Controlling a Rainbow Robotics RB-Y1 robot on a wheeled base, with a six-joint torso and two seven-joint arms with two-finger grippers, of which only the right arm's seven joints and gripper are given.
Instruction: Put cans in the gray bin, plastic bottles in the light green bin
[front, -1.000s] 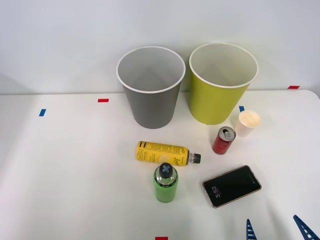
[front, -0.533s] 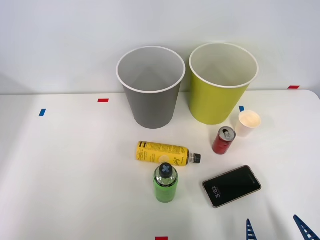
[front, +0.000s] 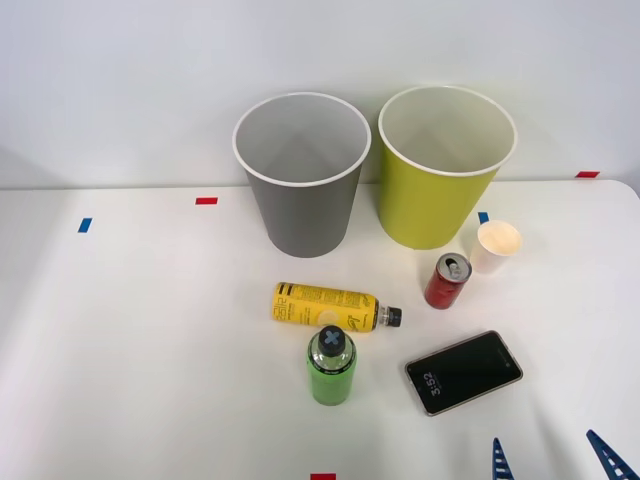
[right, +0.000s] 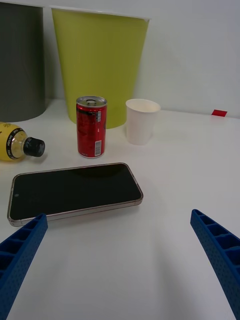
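Note:
A short red can stands upright in front of the light green bin. The gray bin stands to the left of that bin. A plastic bottle with a yellow label lies on its side at mid-table, black cap pointing right. A bright green bottle stands upright just in front of it. My right gripper is open near the table's front right edge, holding nothing, with the can some way beyond it.
A black smartphone lies flat between my gripper and the red can. A white paper cup stands right of the can. Red and blue tape marks dot the white table.

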